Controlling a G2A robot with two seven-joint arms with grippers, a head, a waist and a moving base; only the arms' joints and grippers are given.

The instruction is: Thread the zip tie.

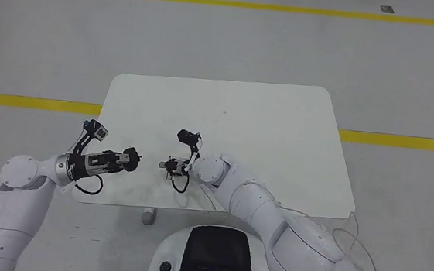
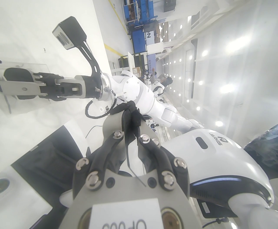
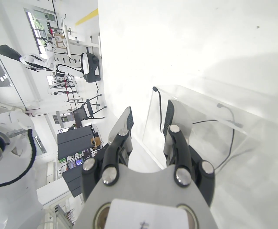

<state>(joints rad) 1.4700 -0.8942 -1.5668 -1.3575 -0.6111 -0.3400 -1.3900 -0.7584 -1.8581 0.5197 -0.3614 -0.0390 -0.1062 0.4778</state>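
Top view: both arms are held above the near part of a white table with rounded corners (image 1: 280, 125). Their ends face each other, close together but apart.
Left gripper (image 2: 128, 116): on the table's left side, with its fingers pressed together and pinching the task's thing at their tips.
Zip tie: a black plastic zip tie (image 2: 129, 130) is clamped between the left fingers. A bunched dark end sticks out past the tips. The thin tail runs back between the fingers toward the wrist plate.
Right gripper (image 3: 149, 108): its fingers are spread and hold nothing. One finger is outside the wall of a clear acrylic box (image 3: 195, 97), and the other is seen through that wall. Whether either pad touches the wall cannot be told.
Clear box: it stands at the right fingertips against the white tabletop. The left wrist view shows the same clear panels around those fingertips.
Inside the box: a black strip with a blocky head (image 3: 160, 108) hangs along the near wall beside the inner finger. A thin black line curves at the far side. Whether that line is another tie cannot be told.
Surroundings: a grey floor with yellow lines (image 1: 213, 1) lies beyond the table.
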